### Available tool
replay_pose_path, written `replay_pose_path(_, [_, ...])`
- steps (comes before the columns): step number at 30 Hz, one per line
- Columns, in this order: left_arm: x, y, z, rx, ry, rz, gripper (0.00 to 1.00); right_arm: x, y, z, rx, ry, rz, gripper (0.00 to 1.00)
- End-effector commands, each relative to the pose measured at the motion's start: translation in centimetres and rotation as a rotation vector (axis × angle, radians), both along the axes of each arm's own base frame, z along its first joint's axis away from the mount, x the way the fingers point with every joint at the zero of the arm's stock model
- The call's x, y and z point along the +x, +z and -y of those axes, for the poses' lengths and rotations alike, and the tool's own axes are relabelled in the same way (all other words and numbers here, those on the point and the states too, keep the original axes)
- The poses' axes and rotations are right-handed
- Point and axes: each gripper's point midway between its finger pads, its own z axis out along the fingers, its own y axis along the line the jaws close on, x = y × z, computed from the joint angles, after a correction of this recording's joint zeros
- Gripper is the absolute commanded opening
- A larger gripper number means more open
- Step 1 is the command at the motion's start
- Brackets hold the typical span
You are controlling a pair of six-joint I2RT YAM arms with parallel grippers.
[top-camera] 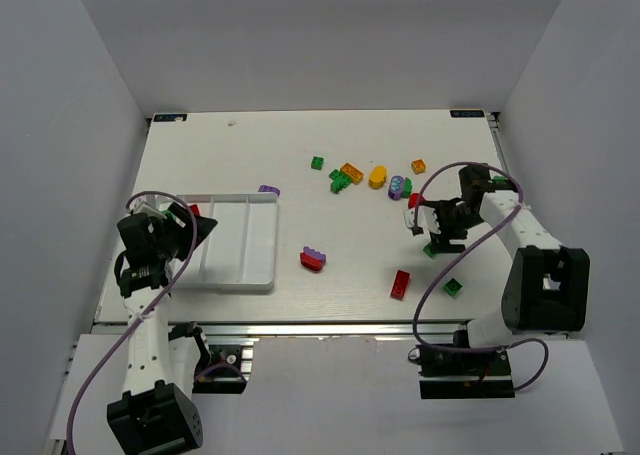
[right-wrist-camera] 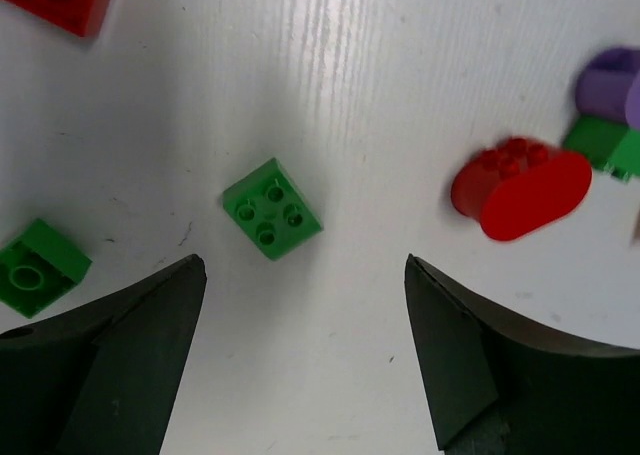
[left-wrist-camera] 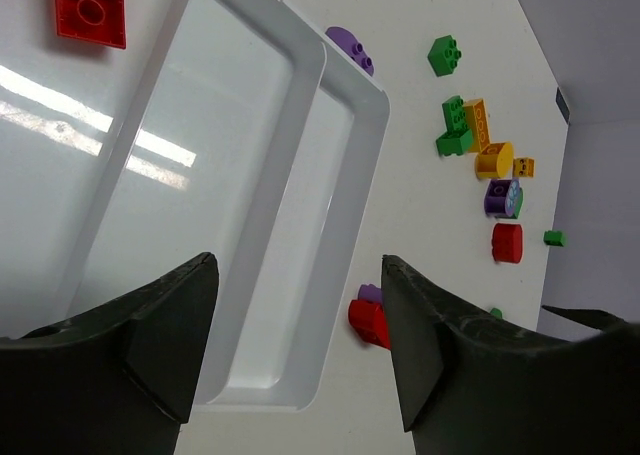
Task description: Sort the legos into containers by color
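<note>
Starting at the bottom of the overhead view, the left gripper point(top-camera: 200, 227) sits lower left, over the left side of the white tray point(top-camera: 262, 287). Its jaws are released with nothing in them; the wrist view shows the tray's edge and the counter beside it between the tips. The tray has three long compartments. A flat red brick point(left-wrist-camera: 90, 10) lies in the one at the upper left of the left wrist view, and the other two look bare.

Over on the right, the right gripper point(right-wrist-camera: 305, 265) points down at the counter point(top-camera: 330, 215), jaws spread wide and not grasping anything. A green brick point(right-wrist-camera: 272, 208) lies studs-up on the counter just ahead of the gap, touching neither tip. A second green brick point(right-wrist-camera: 38, 267) is at the lower left of that view and a rounded red brick point(right-wrist-camera: 520, 183) at the right.

Lower middle of the overhead view there's a red brick point(top-camera: 401, 284), and a red-and-purple pair point(top-camera: 313, 259) just right of the tray. A purple brick point(top-camera: 268, 189) sits right behind the tray's far right corner.

Farthest back, upper middle, is a loose bunch: green bits point(top-camera: 341, 181), orange ones point(top-camera: 351, 171), a yellow piece point(top-camera: 378, 176) and a purple one point(top-camera: 398, 186).
</note>
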Motion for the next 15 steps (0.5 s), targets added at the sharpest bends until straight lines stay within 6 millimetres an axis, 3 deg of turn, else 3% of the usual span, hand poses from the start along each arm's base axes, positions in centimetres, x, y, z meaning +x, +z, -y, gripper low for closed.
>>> replay_pose_path(1, [0.4, 2.3, 0.4, 0.003, -0.029, 0.064, 0.76, 0.6, 0.0, -1.5, 0.048, 0.293, 0.039, 0.85])
replay_pose_path(6, [-0.2, 2.7, 0.8, -0.003, -0.030, 0.076, 0.76, 0.6, -1.6, -1.9, 0.050, 0.407, 0.006, 0.83])
replay_pose_path(15, [-0.6, 3.3, 1.1, -0.025, -0.030, 0.093, 0.76, 0.5, -4.3, -1.3, 0.012, 0.440, -0.042, 0.80])
